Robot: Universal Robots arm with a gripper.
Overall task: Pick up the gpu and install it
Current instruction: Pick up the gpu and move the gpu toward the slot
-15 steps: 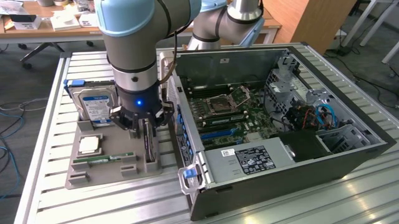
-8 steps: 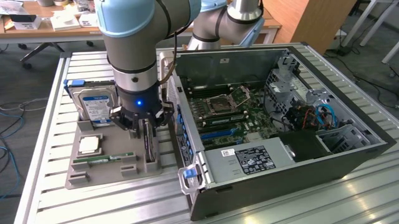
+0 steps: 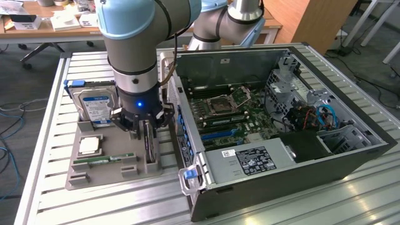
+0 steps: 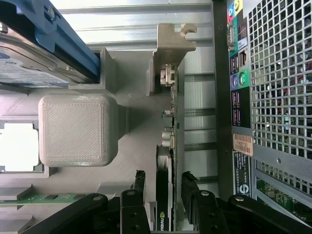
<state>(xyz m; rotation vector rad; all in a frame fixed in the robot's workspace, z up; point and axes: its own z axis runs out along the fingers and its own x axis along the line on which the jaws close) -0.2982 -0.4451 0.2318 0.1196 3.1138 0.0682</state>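
Gripper of the grey-and-blue robot arm is hanging released, its two black fingers spread and straddling the gpu, one finger on each face of the card with a narrow gap showing on both sides. Nothing is being grasped.

The gpu, a thin dark card with a black cooler face and a silvery metal end bracket, is standing on its long edge in a slot of the grey printed plastic tray, along the tray's edge that is facing the open black computer case.

A silver hard drive with a blue-and-white label and blue side rail is standing upright at the tray's corner away from the case. A square silvery processor chip is lying flat in a recess near the tray's edge away from the case, and a narrow green memory stick is lying just beside it, toward the tray's edge opposite the hard drive.

Tray and case are resting side by side on the ribbed aluminium table, the case lying open with its green motherboard facing upward.
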